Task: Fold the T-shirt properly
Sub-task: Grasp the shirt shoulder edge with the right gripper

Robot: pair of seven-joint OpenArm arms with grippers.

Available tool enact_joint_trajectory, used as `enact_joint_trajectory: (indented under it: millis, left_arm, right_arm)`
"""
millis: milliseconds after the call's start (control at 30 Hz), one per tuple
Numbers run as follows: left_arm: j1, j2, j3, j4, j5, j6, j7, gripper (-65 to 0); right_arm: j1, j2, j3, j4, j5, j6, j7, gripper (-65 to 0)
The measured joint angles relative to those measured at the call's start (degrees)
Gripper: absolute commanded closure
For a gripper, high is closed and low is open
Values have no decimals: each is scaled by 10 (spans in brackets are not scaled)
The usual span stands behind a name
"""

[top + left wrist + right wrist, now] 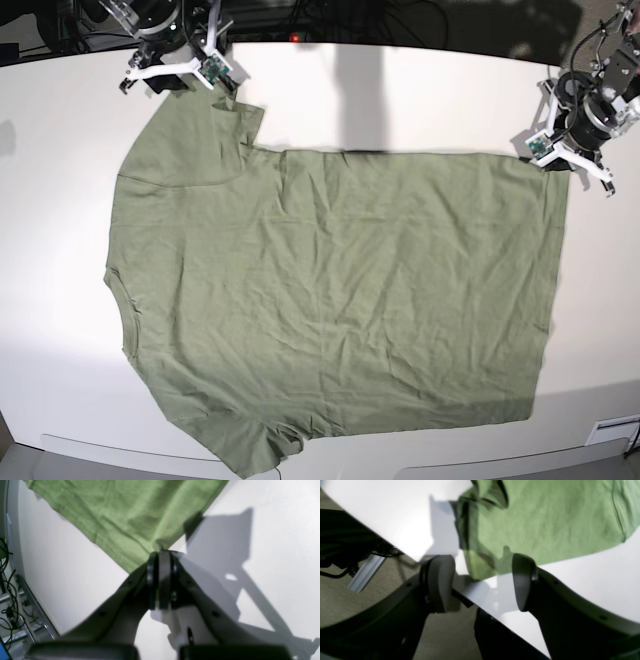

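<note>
The T-shirt is taken as landmark; it is spread nearly flat, wrinkled, over most of the white table, neck opening twd the base view's left edge, hem twd its right.

At the shirt's far-left corner in base view, the right gripper is seen just beyond the tip of the far sleeve. The arm is brought in from the table's far edge, wrist angled down twd the cloth. In the right wrist view the fingers are held wide apart, nothing between them; the sleeve's folded, bunched edge lies just ahead of the gap, and whether it is touched can't be told. Table edge and floor are visible under the near finger.

Across the shirt's middle, only creased fabric is seen, w/ a strip of shadow along its far edge.

At the shirt's far-right corner in base view, the left gripper is lowered onto the hem corner, its arm reaching in from the table's right side. In the left wrist view the left gripper is pressed together, pinching the shirt's corner, fabric fanning away from the tips. A hard shadow of the arm is cast on the table beside that corner.
</note>
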Motion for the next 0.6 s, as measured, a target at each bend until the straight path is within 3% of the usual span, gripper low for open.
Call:
enact_joint_trajectory:
  millis: [233, 367, 600]
  left_arm:
    - [0, 0, 0, 0, 0, 0, 0, 0]
    - [0, 0, 0, 0, -2, 0, 0, 0]
    - [0, 0, 0, 0, -2, 0, 0, 0]
  right_arm:
    - [3, 0, 0, -23, -2, 0, 5, -377]
    - [34, -2, 0, -57, -13, -21, 18, -377]
    - [41, -2, -1, -65, -19, -26, 19, -377]
